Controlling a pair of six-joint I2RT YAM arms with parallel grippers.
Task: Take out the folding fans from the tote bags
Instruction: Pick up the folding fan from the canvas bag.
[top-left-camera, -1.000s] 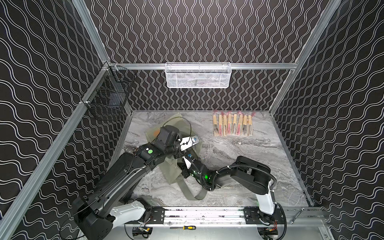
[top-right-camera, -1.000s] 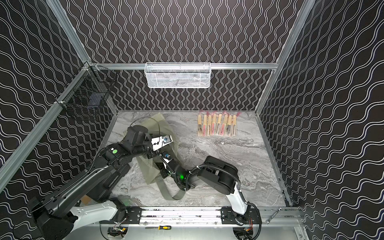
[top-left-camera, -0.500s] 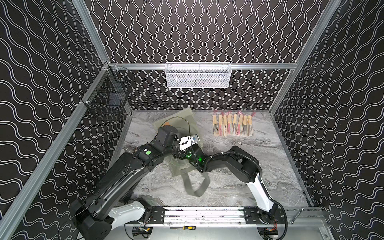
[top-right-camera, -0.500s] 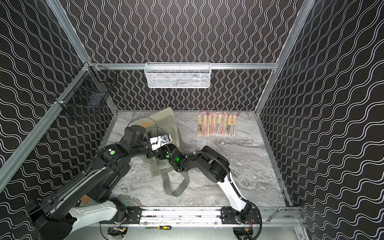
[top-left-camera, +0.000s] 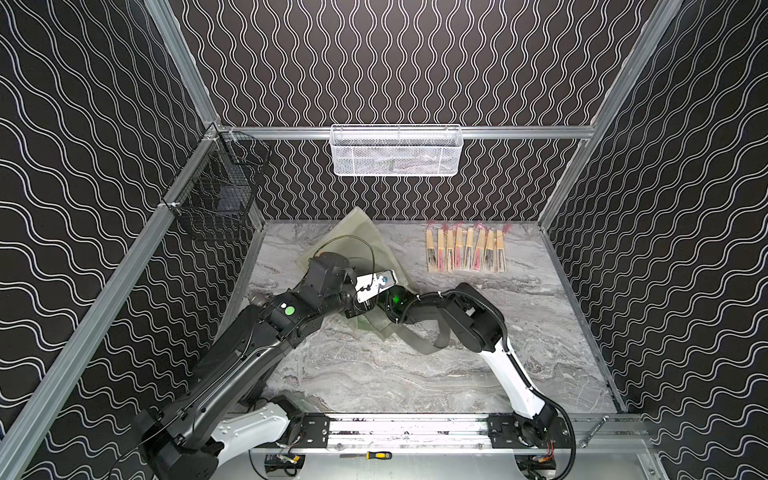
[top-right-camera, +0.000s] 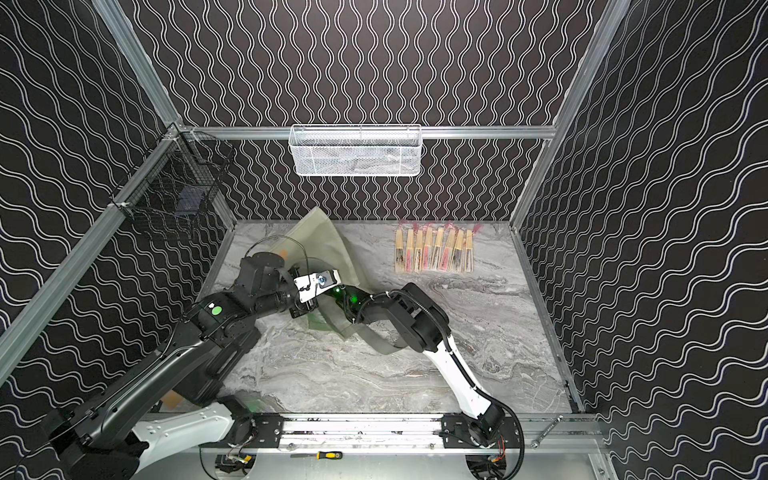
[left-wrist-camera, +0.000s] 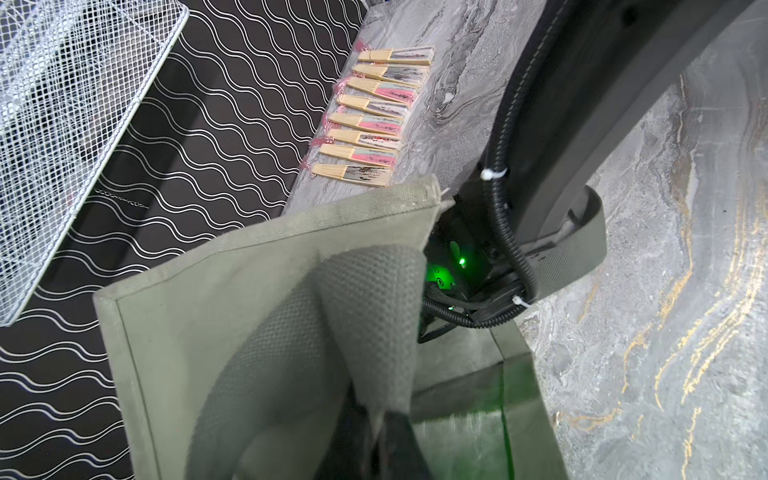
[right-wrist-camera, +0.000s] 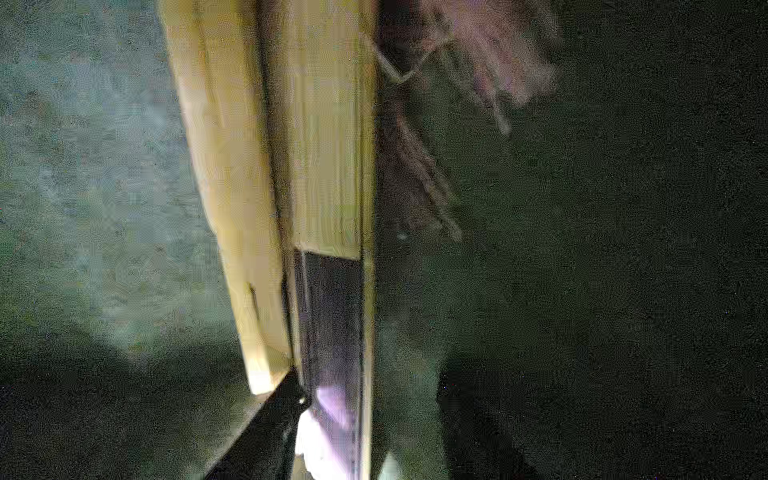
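1. The left jaws pinch the soft grey-green cloth tote bag by its strap. Hold its mouth up.
2. The right jaws are inside the bag, about half open. Grip the slim light-wood folding fan there squarely.

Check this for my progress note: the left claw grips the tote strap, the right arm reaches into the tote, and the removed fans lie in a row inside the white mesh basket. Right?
One slip: both top views show the removed fans in a row on the table, not inside the white mesh basket. The rest holds.
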